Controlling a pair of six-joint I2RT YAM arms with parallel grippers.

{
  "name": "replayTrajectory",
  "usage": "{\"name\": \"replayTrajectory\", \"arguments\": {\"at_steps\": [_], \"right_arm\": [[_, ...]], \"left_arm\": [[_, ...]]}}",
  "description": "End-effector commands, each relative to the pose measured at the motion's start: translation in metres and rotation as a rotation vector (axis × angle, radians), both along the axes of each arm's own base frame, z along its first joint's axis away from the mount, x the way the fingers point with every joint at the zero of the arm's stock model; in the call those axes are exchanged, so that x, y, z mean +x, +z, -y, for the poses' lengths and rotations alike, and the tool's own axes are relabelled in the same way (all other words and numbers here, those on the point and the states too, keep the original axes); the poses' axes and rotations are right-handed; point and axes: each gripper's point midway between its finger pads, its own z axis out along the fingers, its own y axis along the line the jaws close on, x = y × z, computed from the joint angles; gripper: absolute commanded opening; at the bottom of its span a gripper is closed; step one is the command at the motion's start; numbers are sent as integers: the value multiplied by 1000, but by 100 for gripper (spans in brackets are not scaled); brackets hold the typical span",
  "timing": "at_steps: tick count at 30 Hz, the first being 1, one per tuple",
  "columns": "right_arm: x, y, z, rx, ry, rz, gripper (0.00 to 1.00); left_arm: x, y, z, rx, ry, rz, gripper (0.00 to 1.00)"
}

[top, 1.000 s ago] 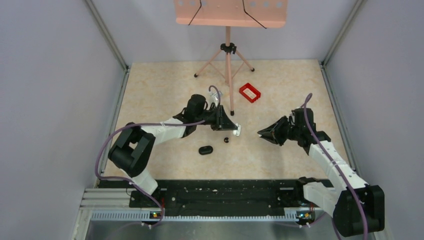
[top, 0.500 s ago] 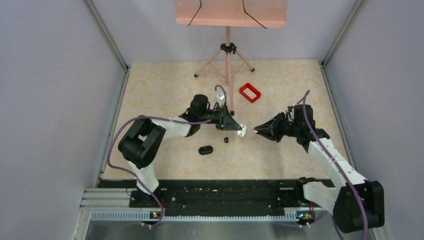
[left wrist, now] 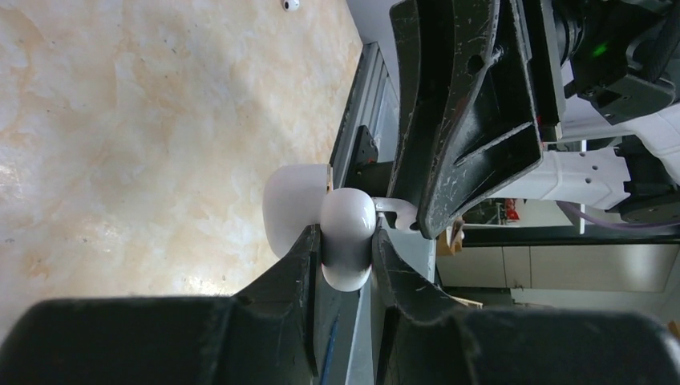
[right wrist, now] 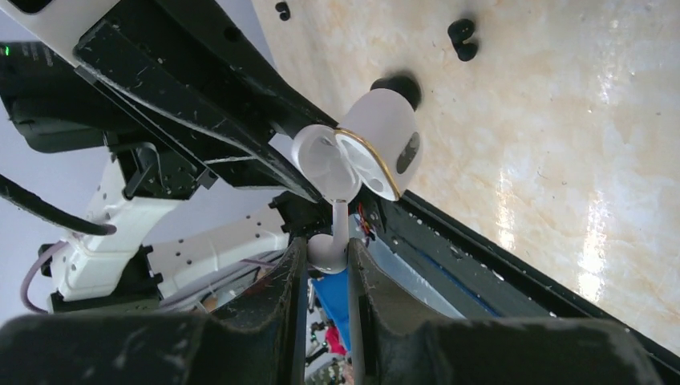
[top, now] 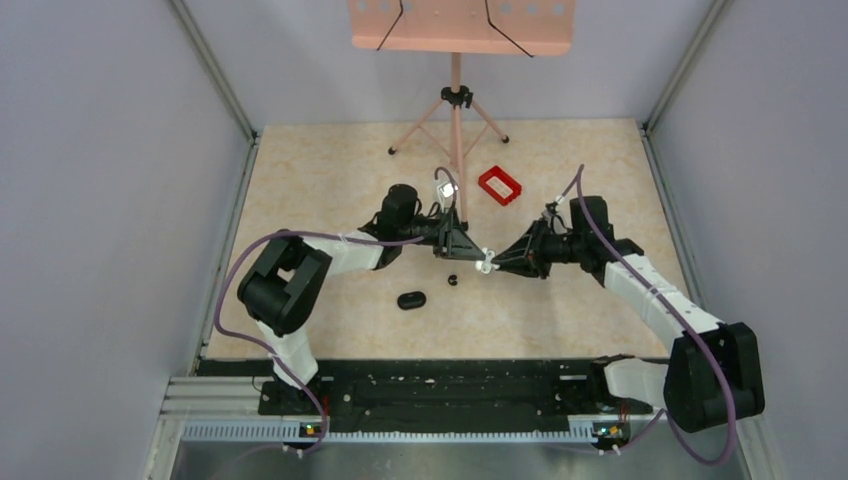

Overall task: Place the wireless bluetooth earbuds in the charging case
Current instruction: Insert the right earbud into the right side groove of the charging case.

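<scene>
Grip check: right gripper (right wrist: 325, 250) is clenched on the bulb end of a white earbud (right wrist: 337, 215), stem sticking out past the fingertips. Stem tip sits right at the mouth of the white charging case (right wrist: 319, 156), touching or just inside, can't tell which. Case is lifted off the bench (right wrist: 561, 160) and clamped across its body by the left gripper (left wrist: 346, 238). Its lid (right wrist: 390, 136) is swung open toward the bench side, opening facing the right gripper. The two grippers meet tip to tip mid-bench, both equally near. The earbud's long axis runs roughly in line with the right gripper's fingers and into the opening. Next move, I'd guess, is a straight push along that axis; a slight tilt could jam the stem on the rim. Black oval thing (top: 410, 299) and small black bud (top: 453, 279) lie on the bench nearer the arm bases, apart from both grippers.
</scene>
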Motion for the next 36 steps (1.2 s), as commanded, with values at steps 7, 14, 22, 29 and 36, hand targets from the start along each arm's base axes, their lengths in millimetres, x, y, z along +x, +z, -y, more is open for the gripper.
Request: {"name": "replayTrajectory", "arguments": {"at_steps": [7, 14, 22, 29, 36], "right_arm": [[-10, 19, -8, -11, 216, 107, 0], [-19, 10, 5, -203, 400, 200, 0], [-21, 16, 2, -232, 473, 275, 0], [-27, 17, -3, -213, 496, 264, 0], [-27, 12, -8, -195, 467, 191, 0]], "left_arm": [[-22, 9, -9, 70, -151, 18, 0], [-41, 7, -22, 188, -264, -77, 0], [-38, 7, -27, 252, -302, -70, 0], [-33, 9, -26, 263, -292, -51, 0], [-26, 10, -23, 272, -253, -32, 0]]}}
